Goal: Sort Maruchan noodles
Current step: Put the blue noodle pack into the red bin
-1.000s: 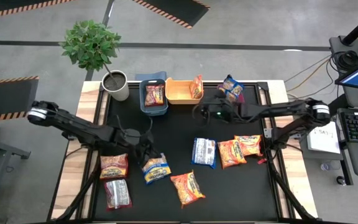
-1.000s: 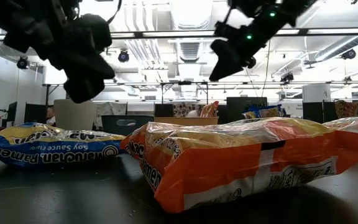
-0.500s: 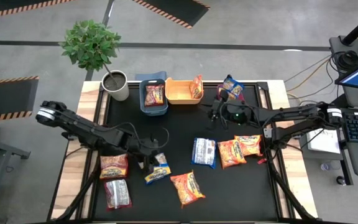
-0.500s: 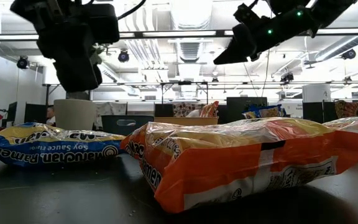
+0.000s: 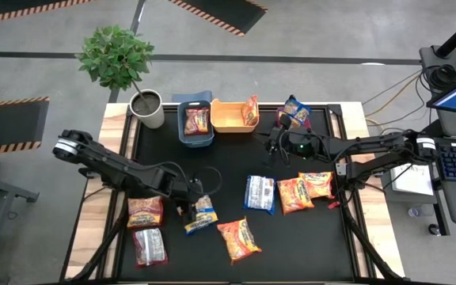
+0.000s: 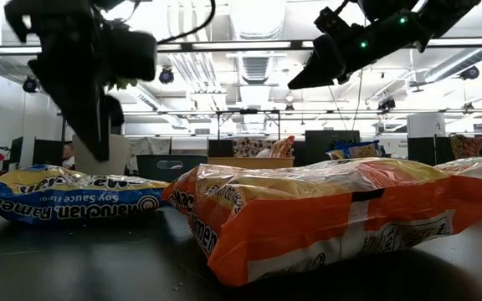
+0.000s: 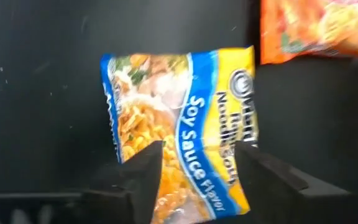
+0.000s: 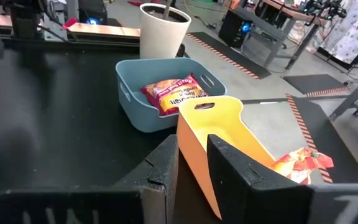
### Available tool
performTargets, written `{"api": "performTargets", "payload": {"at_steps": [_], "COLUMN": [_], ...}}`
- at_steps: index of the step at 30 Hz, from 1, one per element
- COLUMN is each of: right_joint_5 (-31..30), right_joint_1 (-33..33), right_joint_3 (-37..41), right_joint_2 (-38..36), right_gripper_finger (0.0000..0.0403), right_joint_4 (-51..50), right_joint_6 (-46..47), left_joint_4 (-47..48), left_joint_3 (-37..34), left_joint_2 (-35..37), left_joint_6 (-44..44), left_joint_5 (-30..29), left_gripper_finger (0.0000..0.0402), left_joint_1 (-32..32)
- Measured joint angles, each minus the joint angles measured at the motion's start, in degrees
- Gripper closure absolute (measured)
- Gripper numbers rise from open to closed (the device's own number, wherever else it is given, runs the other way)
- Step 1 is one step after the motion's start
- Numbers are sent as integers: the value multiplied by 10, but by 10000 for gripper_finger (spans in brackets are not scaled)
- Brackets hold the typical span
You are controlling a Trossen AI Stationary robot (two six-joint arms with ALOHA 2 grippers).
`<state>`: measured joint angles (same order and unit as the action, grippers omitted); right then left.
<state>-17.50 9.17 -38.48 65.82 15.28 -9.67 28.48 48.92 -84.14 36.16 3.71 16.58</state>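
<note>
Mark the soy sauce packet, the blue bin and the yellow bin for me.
Soy sauce packet (image 7: 182, 130), left wrist view, middle of its front.
Blue bin (image 8: 135, 106), right wrist view, its outer side wall.
Yellow bin (image 5: 225, 123), high view, bare floor.

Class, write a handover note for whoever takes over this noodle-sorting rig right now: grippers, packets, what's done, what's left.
Left gripper: open, straddling the blue soy-sauce packet on the table, not gripping it.
Right gripper: narrowly open, empty, raised near the yellow bin.
Done: one dark red packet lies in the blue bin; one orange packet stands in the yellow bin.
Left: seven packets loose on the table, the soy-sauce one included, presumably to be sorted by colour.
</note>
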Motion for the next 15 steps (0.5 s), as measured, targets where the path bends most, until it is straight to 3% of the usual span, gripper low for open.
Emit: {"api": "performTargets", "payload": {"at_steps": [6,15], "right_joint_5": [0,0], "right_joint_1": [0,0], "right_joint_3": [0,0], "right_joint_2": [0,0], "right_gripper_finger": [328,328], "right_joint_4": [0,0], "right_joint_6": [0,0], "left_joint_4": [-12,-25], "left_joint_3": [-8,-14], "left_joint_2": [-29,-43], "left_joint_6": [-2,-11], "left_joint_5": [-12,-21], "left_gripper_finger": [164,169], "left_joint_1": [1,1]}}
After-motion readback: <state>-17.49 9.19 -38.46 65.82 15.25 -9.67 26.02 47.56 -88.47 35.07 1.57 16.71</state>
